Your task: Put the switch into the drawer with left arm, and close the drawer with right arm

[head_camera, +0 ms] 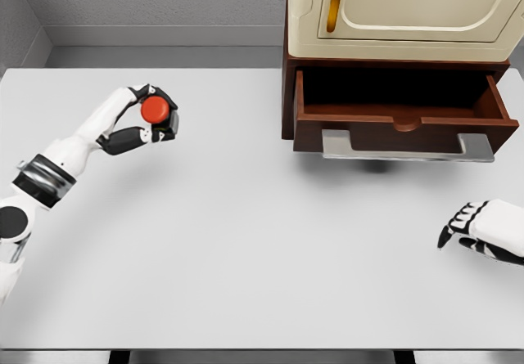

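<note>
Switch gripped in left robot hand, drawer open, well apart

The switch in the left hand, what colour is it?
Red-orange, with a dark base; the switch shows in the head view, held in the left hand.

The left arm reaches in from the lower left, its left hand raised with fingers curled closed around something. The right hand sits low at the right edge, fingers loosely bent, holding nothing.
</note>
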